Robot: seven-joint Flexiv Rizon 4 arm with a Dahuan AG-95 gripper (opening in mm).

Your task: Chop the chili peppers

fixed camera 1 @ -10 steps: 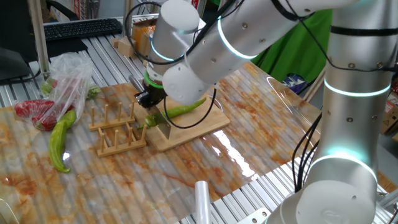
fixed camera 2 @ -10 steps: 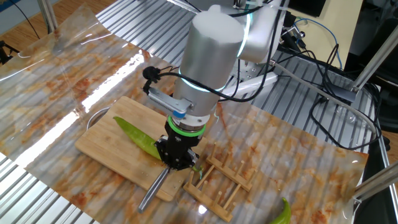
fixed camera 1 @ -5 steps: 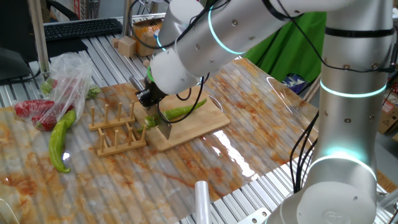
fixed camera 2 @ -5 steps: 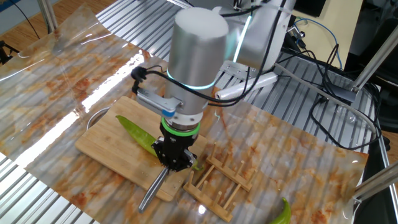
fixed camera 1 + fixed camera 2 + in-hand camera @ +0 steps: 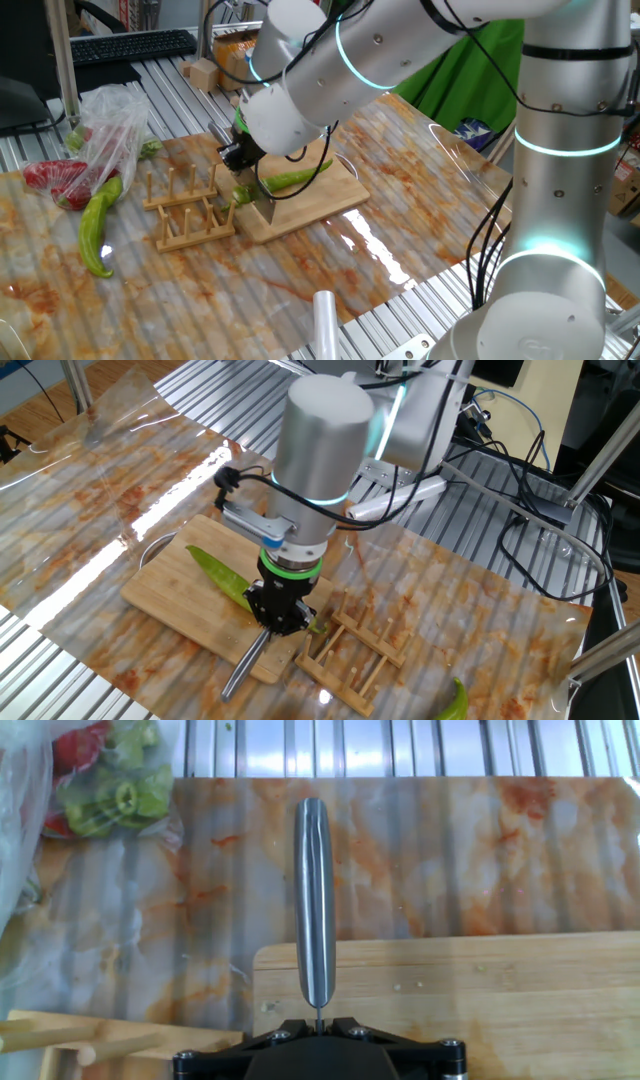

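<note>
Now the claw [image 5: 243, 157] is clenched tight on the knife [image 5: 262, 206]. The knife hangs down from it, with its edge at the near end of the wooden board [image 5: 330, 198].

Since a second ago, the big round parts of the arm above the claw have swung round a bit. The claw itself has stayed in the same spot. The knife has not moved along the board either. The chili pepper [image 5: 296, 177] lies on the board just as it did, long and mostly in one piece. It is right beside the knife, and its far end points away from the claw. So I think no new cut was made in this last second. The arm may only be getting the knife straight for the next chop, and most of the chopping is still to do.

Some things are hard to see. The claw covers the spot where the knife meets the pepper, so I cannot tell if they touch. A small green bit sits by the rack [image 5: 186, 212], and it may be a cut piece. In the hand view the knife and the claw's fingers show, but not the pepper. The bag [image 5: 110, 125] at the side is cut off there.
</note>
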